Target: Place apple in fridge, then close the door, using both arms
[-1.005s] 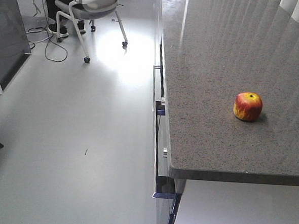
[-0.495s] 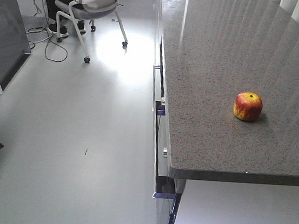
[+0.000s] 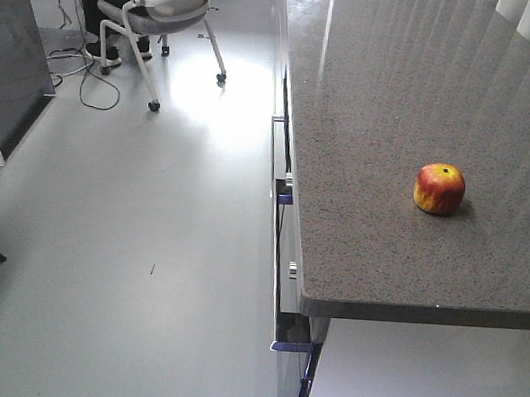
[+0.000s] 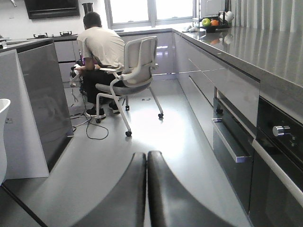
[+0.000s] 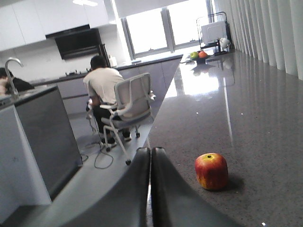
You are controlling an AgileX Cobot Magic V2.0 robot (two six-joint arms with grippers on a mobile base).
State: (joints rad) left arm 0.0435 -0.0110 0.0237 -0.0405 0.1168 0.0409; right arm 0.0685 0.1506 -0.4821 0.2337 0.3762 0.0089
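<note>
Only my right gripper has moved, upward, in the last second: the small round red-and-yellow apple is untouched, pick not started.
It sits on the speckled grey stone countertop, at 2 o'clock from my right gripper and apart from it. Right gripper and left gripper both have their black fingers pressed together, empty. I judge the right must open before reaching. I cannot pick out the fridge.
</note>
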